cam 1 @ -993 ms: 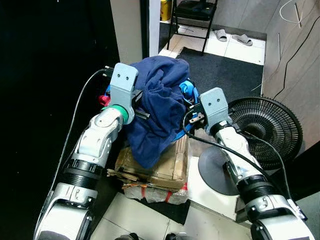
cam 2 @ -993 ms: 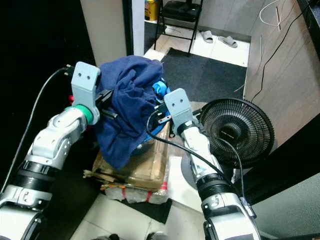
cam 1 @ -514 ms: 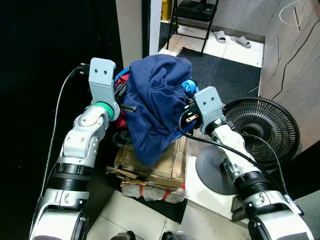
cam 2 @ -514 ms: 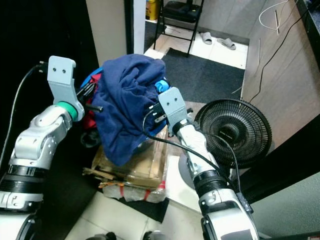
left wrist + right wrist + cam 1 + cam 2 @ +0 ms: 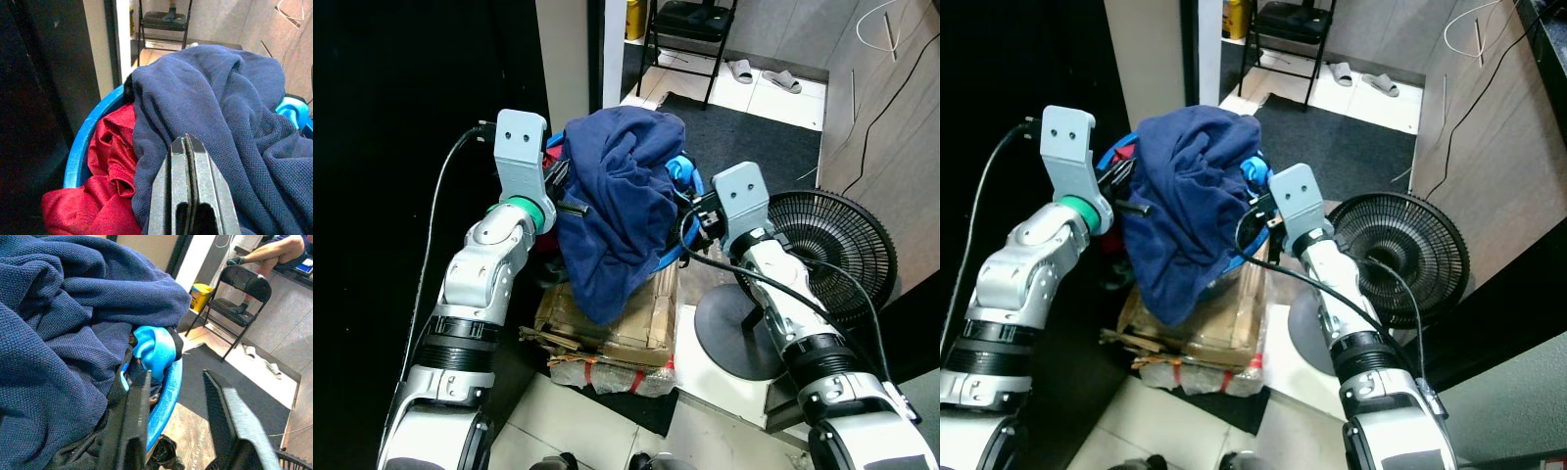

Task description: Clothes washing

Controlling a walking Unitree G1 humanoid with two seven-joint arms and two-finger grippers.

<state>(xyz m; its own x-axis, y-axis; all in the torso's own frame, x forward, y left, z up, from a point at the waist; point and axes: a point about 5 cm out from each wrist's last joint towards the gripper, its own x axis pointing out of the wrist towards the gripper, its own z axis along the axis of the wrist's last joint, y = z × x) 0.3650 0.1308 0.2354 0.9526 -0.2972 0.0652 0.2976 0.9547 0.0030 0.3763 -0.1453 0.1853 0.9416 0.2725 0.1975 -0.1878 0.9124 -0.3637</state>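
Observation:
A blue laundry basket (image 5: 80, 147) sits on a cardboard box, heaped with a navy garment (image 5: 622, 211) that hangs over its front. A red garment (image 5: 105, 171) lies under it on the basket's left side. My left gripper (image 5: 568, 201) is at the pile's left flank, its fingers (image 5: 195, 171) pressed shut with nothing between them, just over the navy cloth. My right gripper (image 5: 176, 377) is open at the basket's right side, its fingers either side of the blue rim (image 5: 168, 387) below a light-blue handle (image 5: 154, 350).
The cardboard box (image 5: 626, 328) rests on a wrapped bundle on the tiled floor. A black floor fan (image 5: 837, 250) stands right of my right arm. Beyond lie a dark mat (image 5: 754, 127), a folding chair (image 5: 690, 24) and slippers (image 5: 769, 73). A person's legs (image 5: 274, 249) are behind the chair.
My left gripper has drawn back leftward from the navy cloth, then eased a little toward it again. My right gripper has hardly moved. The clothes pile looks unchanged.

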